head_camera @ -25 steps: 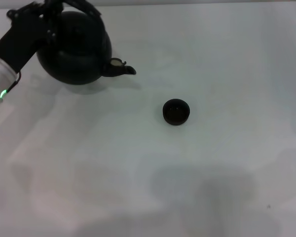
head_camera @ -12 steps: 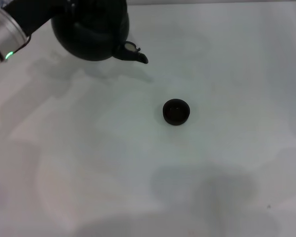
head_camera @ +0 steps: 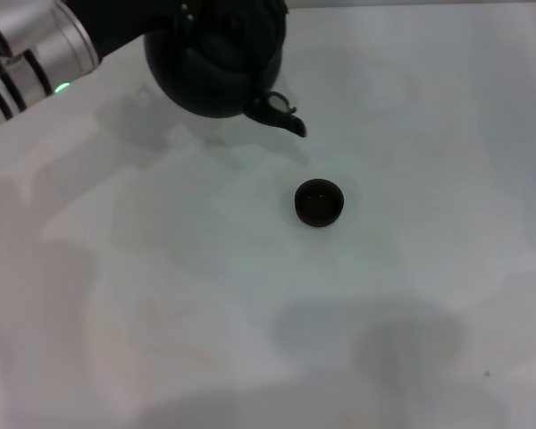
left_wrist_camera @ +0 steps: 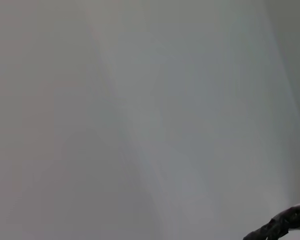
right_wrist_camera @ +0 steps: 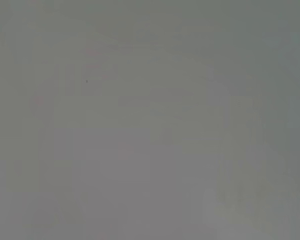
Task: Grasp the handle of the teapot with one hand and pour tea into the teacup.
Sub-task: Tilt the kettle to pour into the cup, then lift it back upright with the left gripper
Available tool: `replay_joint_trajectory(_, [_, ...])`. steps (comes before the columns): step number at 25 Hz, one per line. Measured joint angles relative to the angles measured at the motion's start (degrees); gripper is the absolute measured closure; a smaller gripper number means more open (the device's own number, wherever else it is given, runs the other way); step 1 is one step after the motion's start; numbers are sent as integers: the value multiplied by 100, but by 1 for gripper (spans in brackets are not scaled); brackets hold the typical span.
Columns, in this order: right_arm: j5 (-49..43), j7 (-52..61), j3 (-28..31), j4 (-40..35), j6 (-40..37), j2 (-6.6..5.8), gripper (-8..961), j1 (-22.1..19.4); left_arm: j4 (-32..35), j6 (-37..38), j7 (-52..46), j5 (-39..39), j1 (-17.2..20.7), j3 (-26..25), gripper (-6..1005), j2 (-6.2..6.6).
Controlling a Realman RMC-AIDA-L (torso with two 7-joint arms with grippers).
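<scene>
The black teapot (head_camera: 216, 64) hangs above the table at the back, left of centre. It is tilted so that its short spout (head_camera: 283, 113) points down and to the right. My left gripper (head_camera: 180, 11) comes in from the upper left and is shut on the handle, at the picture's top edge where most of the handle is cut off. A dark textured piece of the handle (left_wrist_camera: 282, 225) shows in the left wrist view. The small dark teacup (head_camera: 319, 203) stands upright on the table, in front and to the right of the spout, apart from it. My right gripper is out of view.
The white table (head_camera: 250, 322) carries the teapot's shadow (head_camera: 237, 138) under the pot and broad soft shadows near the front. My left arm's silver cuff (head_camera: 31, 49) with a green light fills the upper left corner. The right wrist view holds only plain grey surface.
My left arm has carried the teapot to the right, toward the teacup. The spout has dipped lower and come closer to the cup. The cup has not moved.
</scene>
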Motion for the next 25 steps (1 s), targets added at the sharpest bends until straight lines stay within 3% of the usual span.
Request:
replay_joint_trajectory(9, [-58,3,-87,8,8,6,124,41,0,0,0,550,-82,0,873,-49])
replay_joint_trajectory(25, [-56,1,-106,60,76,-3,124,32,-134,-9,17,667,-137,-1,872,-63])
